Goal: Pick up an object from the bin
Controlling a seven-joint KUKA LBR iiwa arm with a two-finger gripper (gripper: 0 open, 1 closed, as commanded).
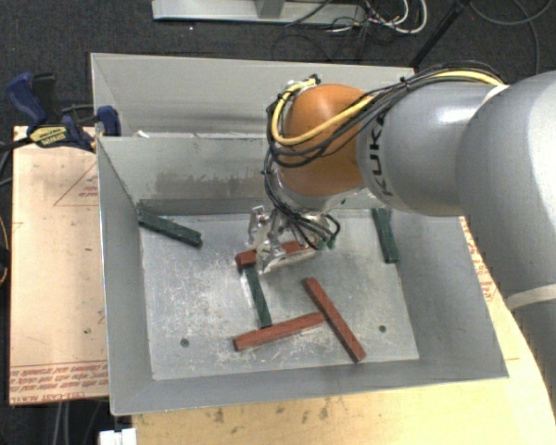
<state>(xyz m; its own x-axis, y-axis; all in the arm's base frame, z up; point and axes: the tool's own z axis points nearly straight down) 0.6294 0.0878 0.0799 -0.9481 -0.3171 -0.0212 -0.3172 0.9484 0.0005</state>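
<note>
Bin (120,276): grey metal, sloped walls, six loose bars on the floor.

Gripper (276,248): down at the floor, mid-bin, a little toward the back wall. Orange cover (320,123) and cables sit above it on the wrist. Open or closed: cannot tell, the wrist body hides the tip. Hold on anything: cannot tell.

Thing under the gripper: short red bar (247,260). Its left end sticks out at the gripper's left, and a strip of the same red shows at the gripper's right. Long axis runs roughly left-right in the view, with the left end somewhat nearer the front. It lies flat on the floor.

Neighbours:
- Green stick (257,302): thin and dark. Upper end is just beside the short red bar's left end; contact not clear. It runs toward the front, leaning slightly right.
- Flat red bar (280,332): lies front of centre, nearly left-right. The green stick's lower end meets it.
- Slanted red bar (334,320): diagonal, from near the gripper's right down to the front right. The flat red bar's right end touches its side.
- Left green bar (170,226): at the foot of the back-left wall, well apart.
- Right green bar (384,235): at the back right, near the arm, pointing front-back.
</note>
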